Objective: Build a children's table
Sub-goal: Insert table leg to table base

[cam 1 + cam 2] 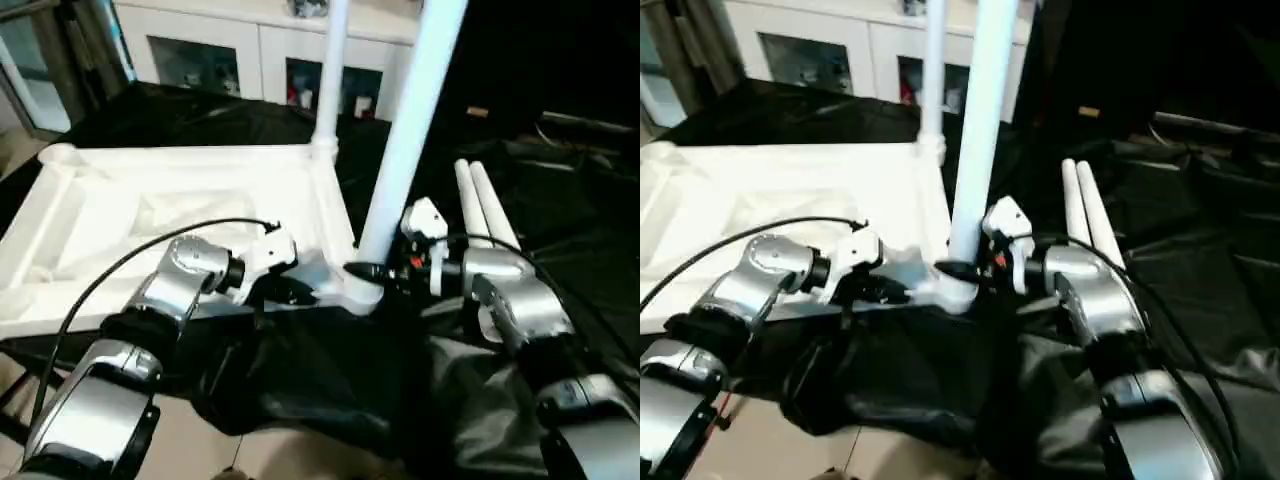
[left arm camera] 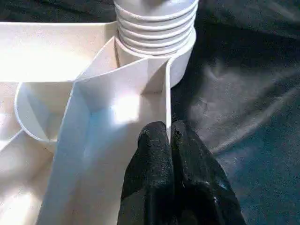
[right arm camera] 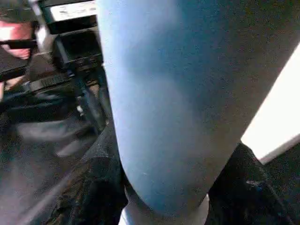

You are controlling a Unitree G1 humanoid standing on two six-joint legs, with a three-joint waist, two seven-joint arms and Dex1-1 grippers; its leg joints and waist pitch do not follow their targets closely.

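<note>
The tabletop (image 1: 180, 215) lies upside down, ribs up, on a counter (image 1: 560, 200) draped in black cloth, filling the scene from 9 to 12 o'clock. One leg (image 1: 328, 75) stands upright in the far corner socket at 12 o'clock. A second leg (image 1: 405, 140) rises, slightly tilted, from the near corner socket (image 1: 362, 290) at the centre. The right claw (image 1: 385, 272) is clenched around this leg's base, its black fingers (image 3: 93, 187) on either side of the tube. The left claw (image 2: 169, 136) is pinched on the tabletop's thin edge wall beside that socket. Two spare legs (image 1: 485, 210) lie side by side on the cloth at 2 o'clock. A cabinet (image 1: 230, 45) stands behind.
</note>
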